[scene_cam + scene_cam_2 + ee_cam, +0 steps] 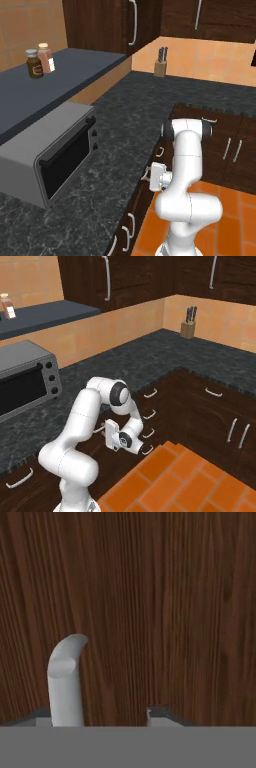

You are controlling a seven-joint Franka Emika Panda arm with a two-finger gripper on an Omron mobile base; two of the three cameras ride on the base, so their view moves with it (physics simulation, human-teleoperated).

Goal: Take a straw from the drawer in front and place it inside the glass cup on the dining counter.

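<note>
Hand view puts the fingers (155,714) right up against the dark wood front of the drawer (165,602), with the silver handle (65,677) rising between them, close to the left one. Fingertips barely show, so how far they're spread I cannot tell, and nothing seems pinched. My call: centre the handle between the fingers, close firmly, then pull straight out from the drawer front. Right base view shows the gripper (134,445) low, beside the stacked drawers under the speckled bench (150,356).
</note>
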